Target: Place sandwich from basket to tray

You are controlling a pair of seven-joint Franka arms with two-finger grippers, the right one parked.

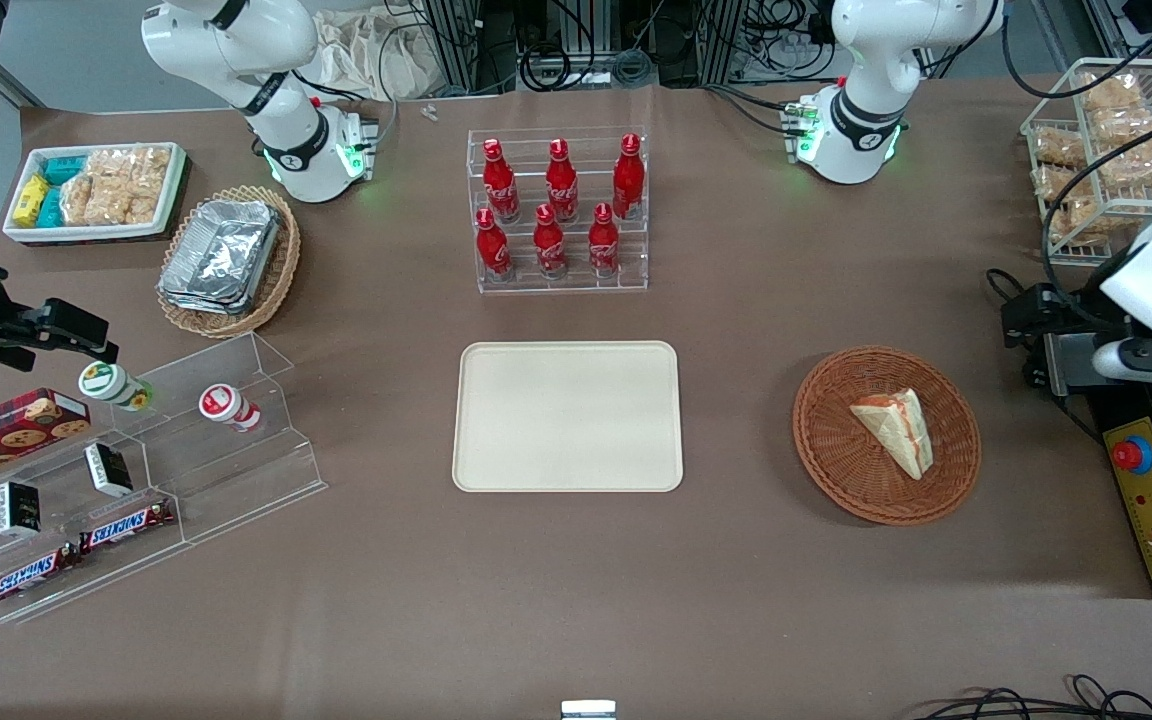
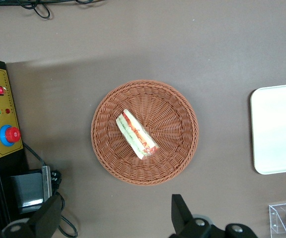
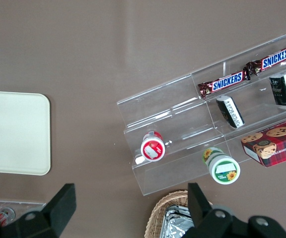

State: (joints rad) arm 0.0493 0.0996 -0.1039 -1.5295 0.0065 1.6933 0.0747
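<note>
The sandwich point(image 1: 896, 430) lay in the basket point(image 1: 841, 450), which sat on the bench point(image 1: 736, 600) beside the tray point(image 1: 568, 416), toward the working arm's end. The pincer point(image 2: 114, 220) hung spread and empty above the bench near the basket.

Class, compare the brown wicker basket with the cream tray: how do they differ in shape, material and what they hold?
The basket is round, woven and reddish-brown; the tray is rectangular, smooth and cream. The basket holds the sandwich; the tray holds nothing. Both sit flat on the table. The left gripper hangs open above the basket, touching neither.
</note>
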